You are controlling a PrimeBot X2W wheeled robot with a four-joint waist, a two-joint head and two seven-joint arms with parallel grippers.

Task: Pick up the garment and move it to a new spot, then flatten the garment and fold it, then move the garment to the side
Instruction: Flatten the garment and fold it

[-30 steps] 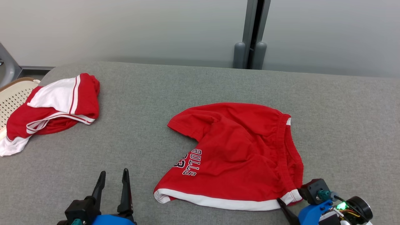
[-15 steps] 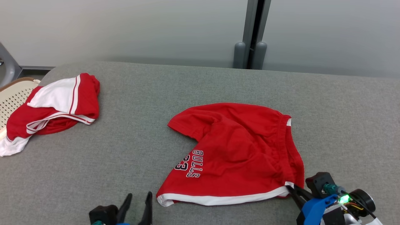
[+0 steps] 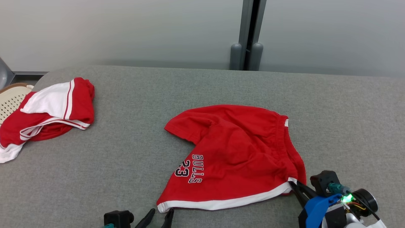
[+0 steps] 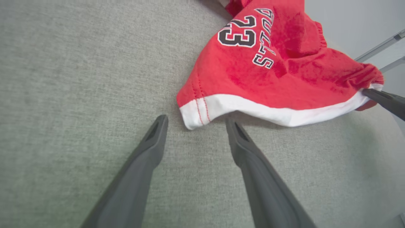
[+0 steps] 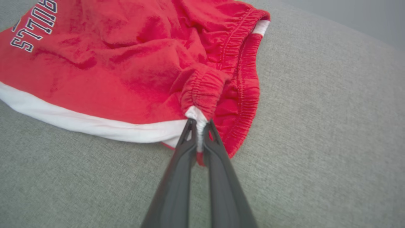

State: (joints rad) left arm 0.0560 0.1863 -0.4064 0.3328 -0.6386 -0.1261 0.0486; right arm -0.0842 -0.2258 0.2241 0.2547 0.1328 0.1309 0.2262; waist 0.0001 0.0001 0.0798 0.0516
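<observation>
My right claw (image 5: pixel 198 126) is pressed together on the shorts (image 3: pixel 240 158), pinching only a thin fold where the white hem (image 5: pixel 95 126) meets the waistband (image 5: pixel 235 60). That bite looks small. If I lift on it alone, I'd expect the cloth to slide out, or the whole piece to hang from one corner and bunch, leaving more to flatten. My left claw (image 4: pixel 195 121) is spread wide and holds nothing. It sits low over the table (image 3: pixel 126 95), with the hem's other corner only just reaching in between its tips. Closing from here could catch only the edge stitching or nudge the corner away, so I'd want it further in first. Uneven pulls from the two sides could also twist the cloth. The shorts lie crumpled on the middle-right of the table, with the hem running along the near side from one claw to the other. The body spreads away from both claws, and the printed lettering (image 4: pixel 250 38) is closer to the left one. A second garment (image 3: pixel 47 110) lies well apart at the far left, by a basket (image 3: pixel 11 98).
</observation>
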